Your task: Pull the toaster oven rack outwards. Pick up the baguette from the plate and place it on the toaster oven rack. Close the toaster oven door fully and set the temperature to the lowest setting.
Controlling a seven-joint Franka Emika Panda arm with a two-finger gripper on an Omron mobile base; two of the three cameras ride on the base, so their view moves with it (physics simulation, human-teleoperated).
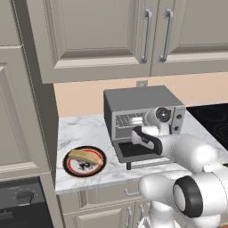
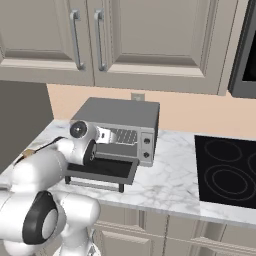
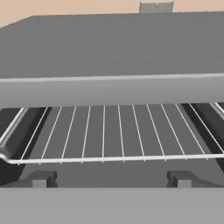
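Observation:
The toaster oven stands on the marble counter with its door folded down flat toward me. Its dark bar handle runs along the front edge. My gripper is open and level with the cavity's mouth. Its dark fingertips sit just below the front bar of the toaster oven rack, apart from it, with nothing between them. The rack lies inside the cavity. Left of the oven, the baguette rests on the black-rimmed plate. Small knobs sit on the oven's side panel.
A black cooktop lies in the counter right of the oven. Upper cabinets hang above. A black built-in oven sits low at the left, beside a tall cabinet. A wall outlet is behind the toaster oven.

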